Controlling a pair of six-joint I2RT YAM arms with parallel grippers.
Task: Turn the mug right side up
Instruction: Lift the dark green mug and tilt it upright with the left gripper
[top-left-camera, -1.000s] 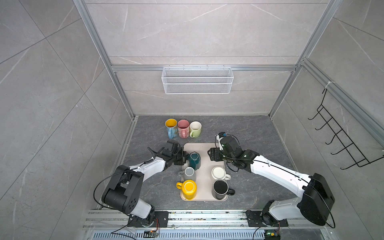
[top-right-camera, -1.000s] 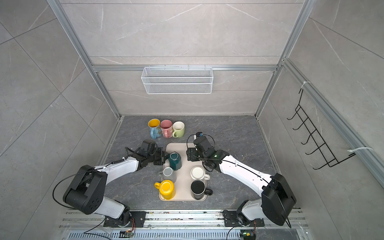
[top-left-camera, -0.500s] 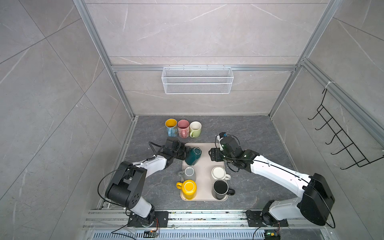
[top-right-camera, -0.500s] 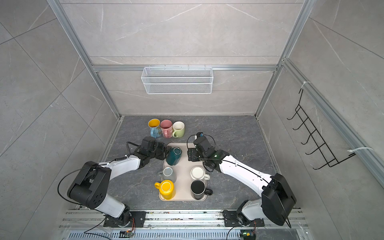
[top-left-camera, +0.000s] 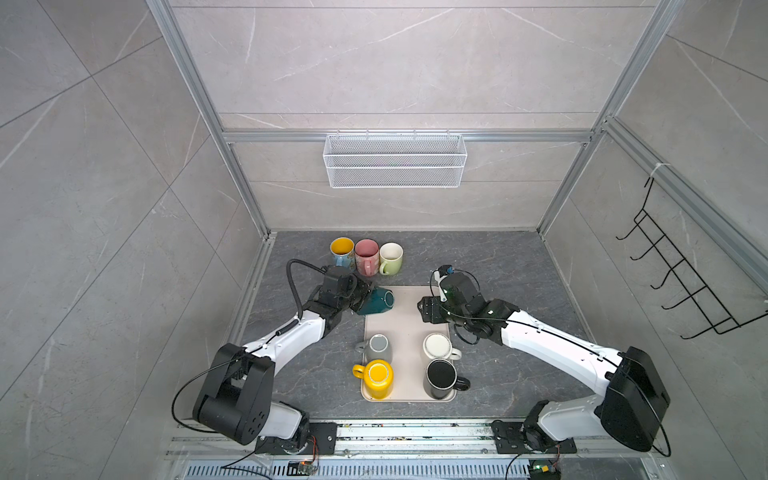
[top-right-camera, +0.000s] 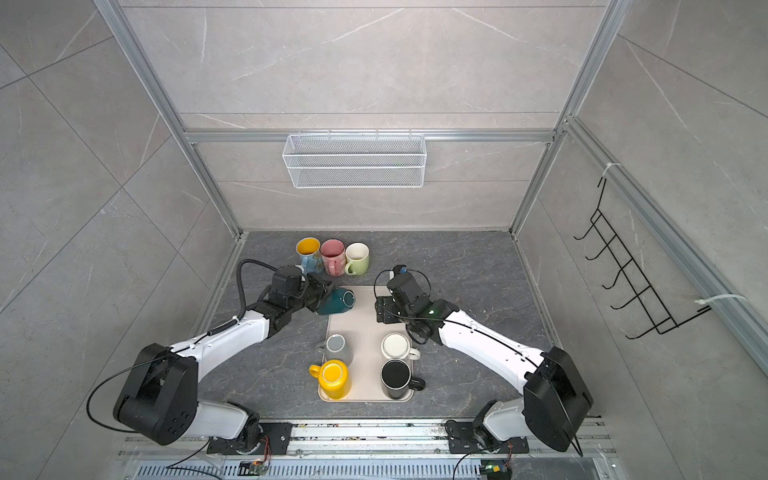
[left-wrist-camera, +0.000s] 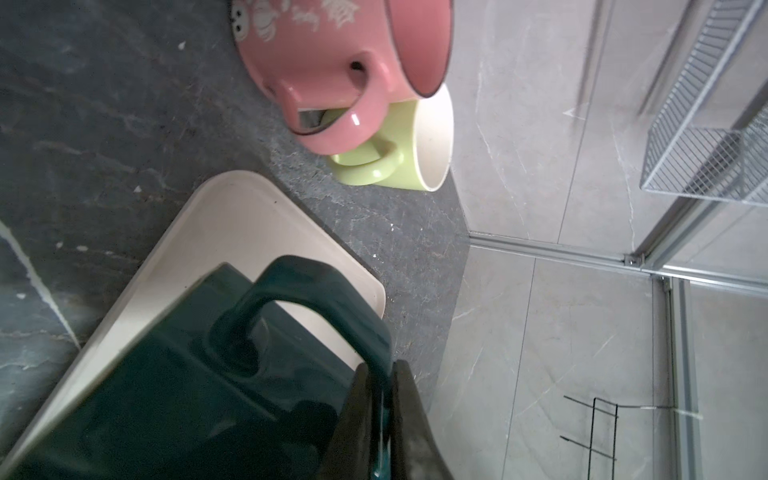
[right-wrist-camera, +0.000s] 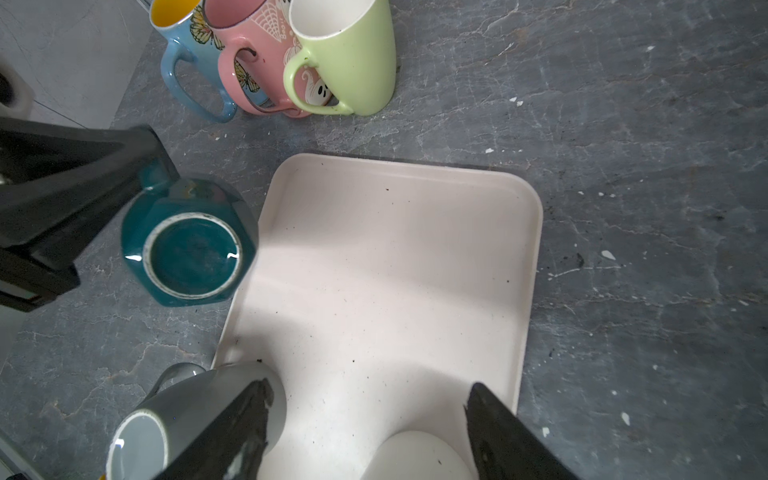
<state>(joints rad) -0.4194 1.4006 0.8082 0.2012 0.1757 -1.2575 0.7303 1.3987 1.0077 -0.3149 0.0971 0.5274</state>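
Left wrist: teal mug (left-wrist-camera: 178, 399) in gripper (left-wrist-camera: 383, 372)

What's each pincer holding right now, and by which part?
Left pincer grips the teal mug by its handle, mug tipped sideways. Right pincer is open, holding nothing.

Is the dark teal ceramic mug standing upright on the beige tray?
No, the dark teal ceramic mug is tipped sideways in the left gripper, near a corner of the beige tray.
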